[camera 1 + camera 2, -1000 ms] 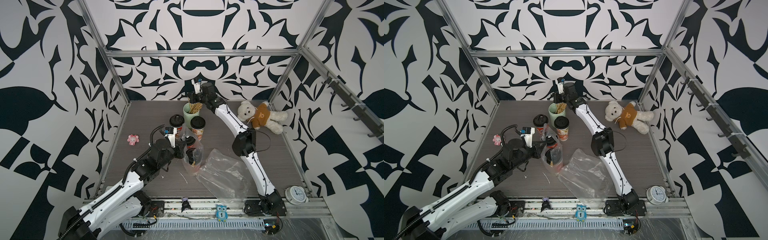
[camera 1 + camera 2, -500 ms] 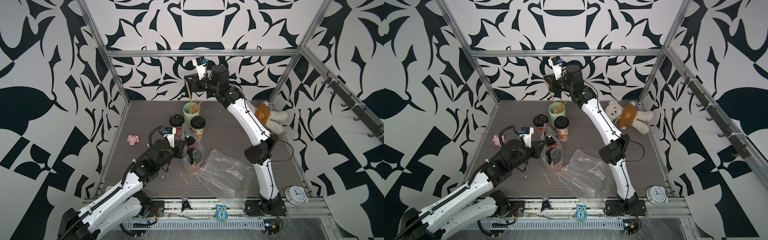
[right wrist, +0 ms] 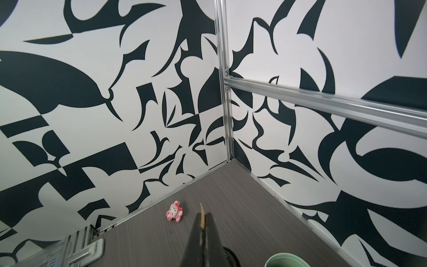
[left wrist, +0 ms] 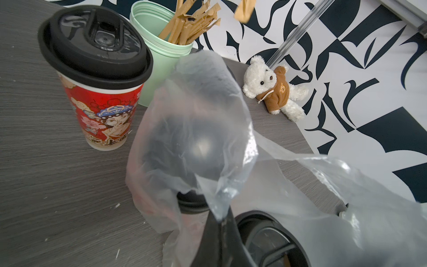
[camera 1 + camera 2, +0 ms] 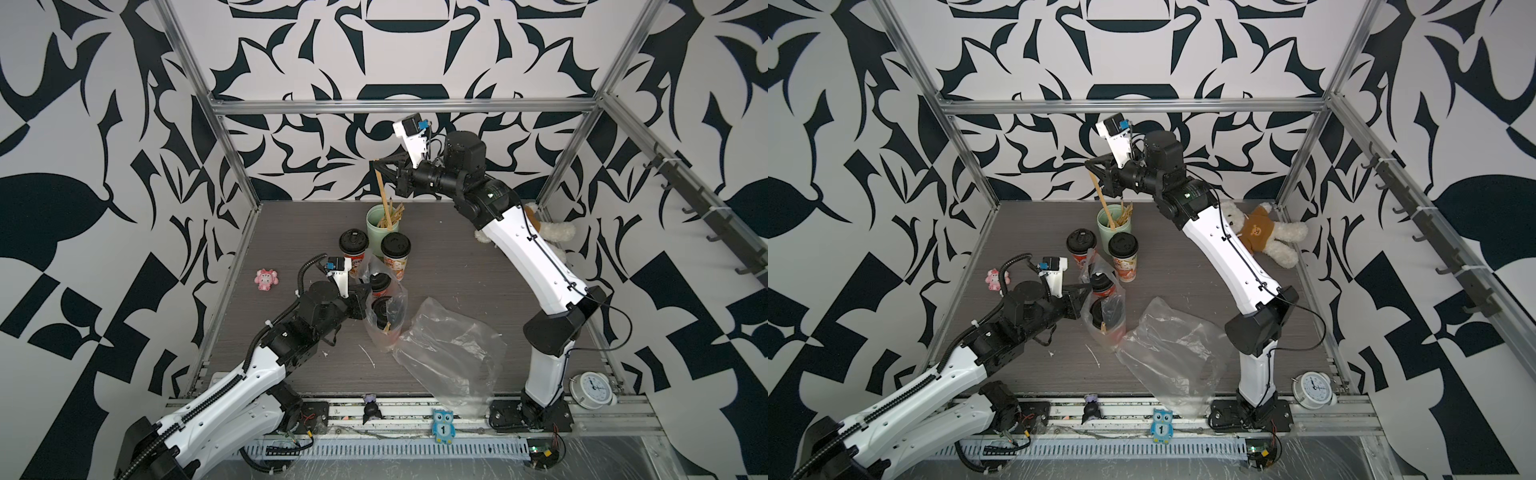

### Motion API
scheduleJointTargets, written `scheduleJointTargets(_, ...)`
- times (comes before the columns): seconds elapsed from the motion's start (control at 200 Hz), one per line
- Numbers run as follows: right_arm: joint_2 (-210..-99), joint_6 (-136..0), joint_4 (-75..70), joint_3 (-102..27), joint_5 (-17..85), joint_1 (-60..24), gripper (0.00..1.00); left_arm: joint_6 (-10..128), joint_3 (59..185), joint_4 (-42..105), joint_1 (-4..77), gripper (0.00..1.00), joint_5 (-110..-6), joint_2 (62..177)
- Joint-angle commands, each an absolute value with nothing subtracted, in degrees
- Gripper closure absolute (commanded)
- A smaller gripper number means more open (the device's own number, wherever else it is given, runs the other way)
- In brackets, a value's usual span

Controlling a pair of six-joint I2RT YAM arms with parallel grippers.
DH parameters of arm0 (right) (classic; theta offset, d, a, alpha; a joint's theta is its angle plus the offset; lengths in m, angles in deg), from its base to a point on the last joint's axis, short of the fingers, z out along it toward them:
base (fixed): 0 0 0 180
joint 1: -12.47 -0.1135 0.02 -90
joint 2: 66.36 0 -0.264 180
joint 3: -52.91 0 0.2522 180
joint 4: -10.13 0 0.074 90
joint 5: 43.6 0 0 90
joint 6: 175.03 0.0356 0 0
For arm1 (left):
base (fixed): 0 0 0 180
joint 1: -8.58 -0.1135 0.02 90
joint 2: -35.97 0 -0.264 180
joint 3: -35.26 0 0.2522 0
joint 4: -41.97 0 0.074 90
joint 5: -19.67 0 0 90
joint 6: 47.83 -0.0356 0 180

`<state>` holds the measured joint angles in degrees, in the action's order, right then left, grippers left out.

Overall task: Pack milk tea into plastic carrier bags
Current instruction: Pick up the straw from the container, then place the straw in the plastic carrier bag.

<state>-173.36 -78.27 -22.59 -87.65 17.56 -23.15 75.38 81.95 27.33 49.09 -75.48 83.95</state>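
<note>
The left gripper (image 5: 365,292) is clamped on the rim of a clear, crinkly plastic carrier bag (image 5: 398,320) standing near the middle of the grey wood-grain table (image 5: 457,266). Two black-lidded paper milk tea cups (image 5: 381,310) sit upright inside it. Behind it, a red cartoon-print cup (image 5: 353,249) and a cream cartoon-print cup (image 5: 396,253) stand outside, just beside a mint-green lidless cup (image 5: 371,226) of sticks. The right gripper (image 5: 376,163) hangs high over that cup, pinched tight on a tan paper-wrapped stick (image 5: 383,193). A second clear bag (image 5: 453,353) lies flat beside the first.
</note>
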Motion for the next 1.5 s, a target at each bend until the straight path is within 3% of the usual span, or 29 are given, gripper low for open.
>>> scheduleJointTargets(0.0, -167.07, -74.64, -15.69, -83.72, 12.94, -23.13, 1.0, 75.79, 80.84, 27.27, 49.1, 1.0, -76.38, 82.85)
scheduleJointTargets(0.475, -153.4, -61.77, -0.96, -64.94, 3.03, -24.95, 1.0, 76.02, 80.66, 25.01, 49.08, 1.0, -77.44, 81.91)
scheduleJointTargets(0.765, -154.49, -56.37, 7.64, -55.87, 2.89, -26.07, 1.0, 77.5, 79.51, 23.65, 49.1, 1.0, -77.41, 79.66)
scheduleJointTargets(1.495, -161.09, -59.26, 22.51, -46.52, 8.56, -28.22, 1.0, 77.59, 81.07, 20.48, 49.09, 1.0, -80.13, 79.38)
